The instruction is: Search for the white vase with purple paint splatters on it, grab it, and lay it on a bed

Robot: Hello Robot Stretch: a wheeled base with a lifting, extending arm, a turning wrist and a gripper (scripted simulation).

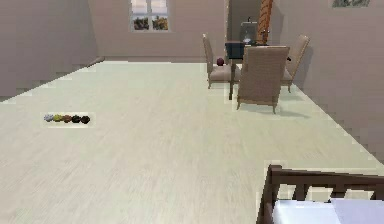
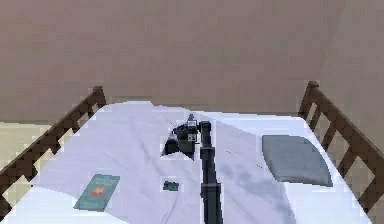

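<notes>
In the arm side view my arm's dark bar (image 2: 209, 180) reaches out over a bed (image 2: 130, 130) with a pale lilac sheet. At its far end the gripper (image 2: 178, 143) lies against the sheet near the bed's middle. A dark and white jumble sits at the fingers. I cannot make out a vase there, and I cannot tell whether the gripper holds anything.
A teal book (image 2: 97, 190), a small dark item (image 2: 171, 185) and a grey pillow (image 2: 295, 158) lie on the bed, between wooden rails (image 2: 50, 140). The forward view shows a dining table (image 1: 240, 55) with chairs (image 1: 262, 75), a row of small balls (image 1: 67, 119) on open floor, and a bed corner (image 1: 320, 190).
</notes>
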